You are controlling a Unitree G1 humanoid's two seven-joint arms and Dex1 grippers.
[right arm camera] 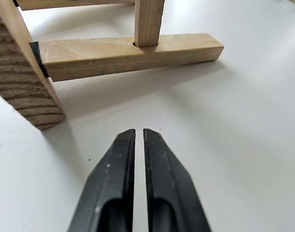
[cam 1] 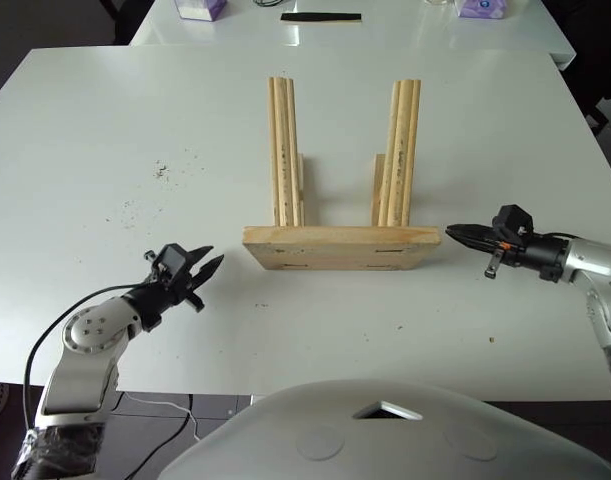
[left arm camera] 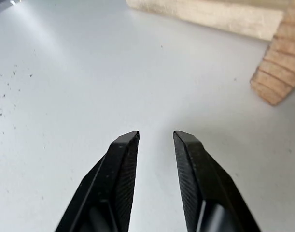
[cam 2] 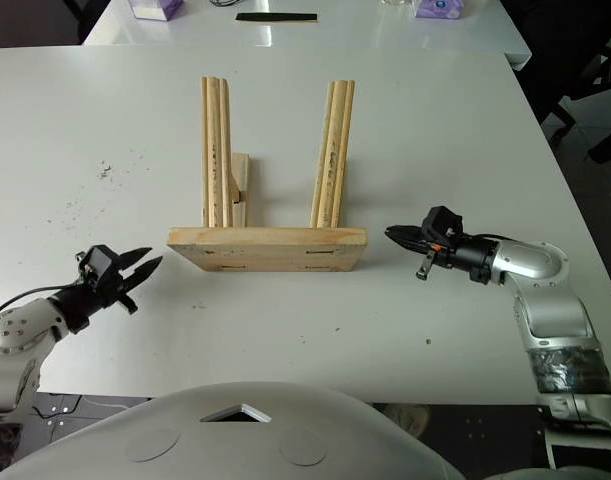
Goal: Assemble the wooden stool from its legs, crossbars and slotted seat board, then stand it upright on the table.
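Observation:
The wooden stool lies on its side mid-table. Its slotted seat board [cam 1: 340, 247] stands on edge toward me, and the two leg pairs [cam 1: 283, 150] [cam 1: 403, 150] point away along the table. Short crossbars [cam 1: 301, 185] join the legs about midway along their length. My left gripper [cam 1: 210, 258] hovers low at the front left, open and holding nothing, a short way off the board's left end [left arm camera: 277, 72]. My right gripper [cam 1: 450, 232] is shut and empty, its tip just beside the board's right end [right arm camera: 21, 82], facing a crossbar [right arm camera: 123, 53].
Dark specks [cam 1: 160, 170] are scattered on the white table [cam 1: 105, 120] to the left of the stool. A second table behind holds purple boxes [cam 1: 200, 8] and a black strip [cam 1: 320, 16]. Open tabletop lies on both sides of the stool.

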